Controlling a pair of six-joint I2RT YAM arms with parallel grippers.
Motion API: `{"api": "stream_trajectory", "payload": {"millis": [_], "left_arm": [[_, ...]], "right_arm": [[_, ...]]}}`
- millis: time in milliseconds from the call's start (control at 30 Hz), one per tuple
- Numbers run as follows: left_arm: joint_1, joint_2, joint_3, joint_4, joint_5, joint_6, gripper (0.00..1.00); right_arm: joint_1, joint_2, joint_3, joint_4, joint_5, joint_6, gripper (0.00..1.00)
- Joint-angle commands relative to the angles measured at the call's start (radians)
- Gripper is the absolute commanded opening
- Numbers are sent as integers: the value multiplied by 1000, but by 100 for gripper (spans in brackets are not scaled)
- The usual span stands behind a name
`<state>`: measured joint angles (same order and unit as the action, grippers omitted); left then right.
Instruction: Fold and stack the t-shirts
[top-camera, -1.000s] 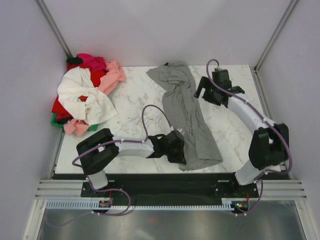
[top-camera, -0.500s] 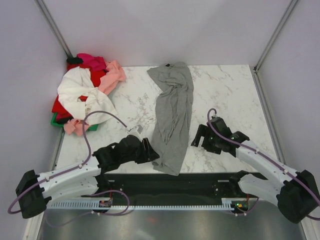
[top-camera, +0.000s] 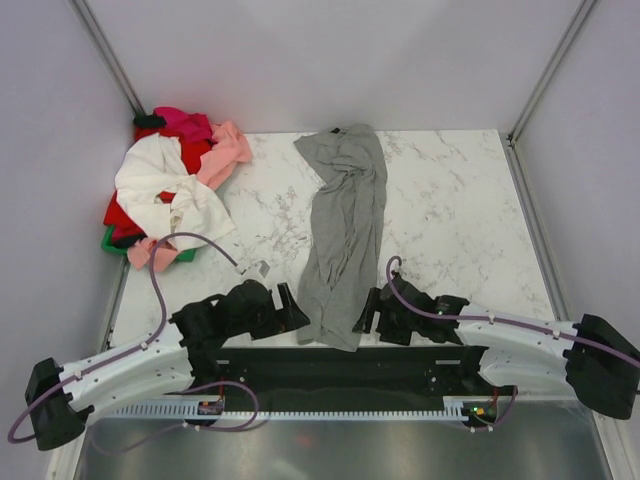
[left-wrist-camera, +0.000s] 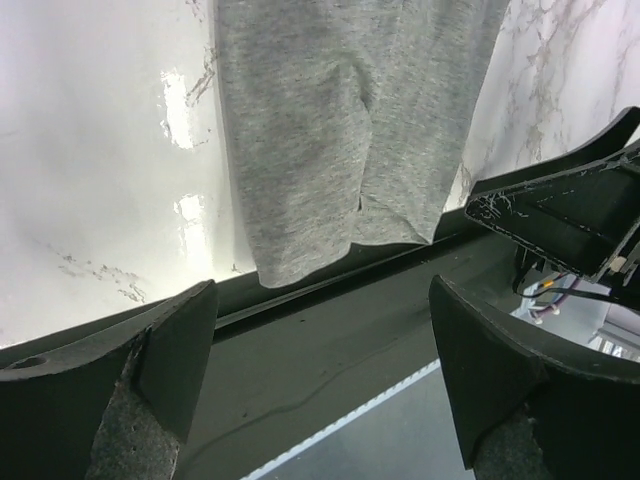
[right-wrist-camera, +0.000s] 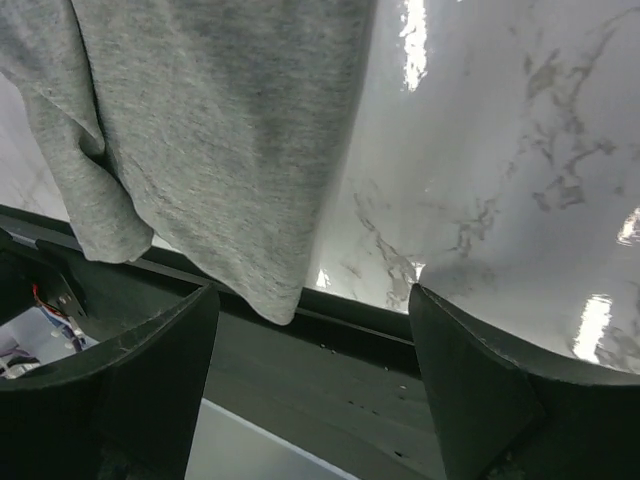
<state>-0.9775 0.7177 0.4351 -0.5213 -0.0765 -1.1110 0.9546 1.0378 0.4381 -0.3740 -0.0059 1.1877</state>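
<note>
The grey t-shirt (top-camera: 345, 225) lies bunched in a long strip from the back middle of the table to the front, and its lower end droops over the front edge. Low at that edge, my left gripper (top-camera: 291, 304) stands open just left of the hem, with nothing between its fingers. My right gripper (top-camera: 364, 312) stands open just right of the hem, also holding nothing. In the left wrist view the grey hem (left-wrist-camera: 340, 130) lies ahead of the open left gripper (left-wrist-camera: 320, 370). In the right wrist view the grey cloth (right-wrist-camera: 210, 130) hangs ahead and left of the open right gripper (right-wrist-camera: 315, 380).
A heap of other t-shirts sits at the back left corner: white (top-camera: 160, 185), pink (top-camera: 228, 148), magenta (top-camera: 188, 122), red (top-camera: 122, 208) and green (top-camera: 110, 243). The marble table (top-camera: 450, 200) is walled on three sides. A black rail (top-camera: 330, 365) runs along its front edge.
The left gripper has let go of the grey shirt's lower end and opened. The right arm has dropped to the front edge from the back right. The shirt is narrower.
</note>
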Motion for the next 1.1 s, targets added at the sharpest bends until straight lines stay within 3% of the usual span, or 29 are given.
{"api": "stream_trajectory", "payload": {"millis": [0,100,333,433,467,633,667,700,733,767,967,1067], "left_arm": [[10,5,5,-20,-49,20,92],[10,67,-30,105,33,43,89],[10,252,-36,245,72,53,81],[10,305,-32,267,66,48,74],[10,318,-33,276,63,46,70],[10,336,-15,326,29,59,54],[11,347,-7,326,26,65,41],[11,361,16,322,23,77,35],[11,383,31,304,20,80,10],[10,396,42,293,18,83,2],[10,315,131,195,41,80,2],[-1,212,137,123,44,50,2]], "right_arm": [[45,45,-21,176,79,121,84],[47,77,-42,240,89,124,81],[68,212,-61,366,55,135,70],[76,217,-64,365,63,139,58],[75,215,-67,366,66,141,48],[76,205,-62,351,69,130,21],[76,191,-61,343,70,128,13],[76,183,-56,321,78,121,11],[76,167,-50,301,93,115,8],[76,157,-33,279,102,110,4],[76,24,27,101,142,95,0],[78,-39,114,-177,213,84,0]]}}
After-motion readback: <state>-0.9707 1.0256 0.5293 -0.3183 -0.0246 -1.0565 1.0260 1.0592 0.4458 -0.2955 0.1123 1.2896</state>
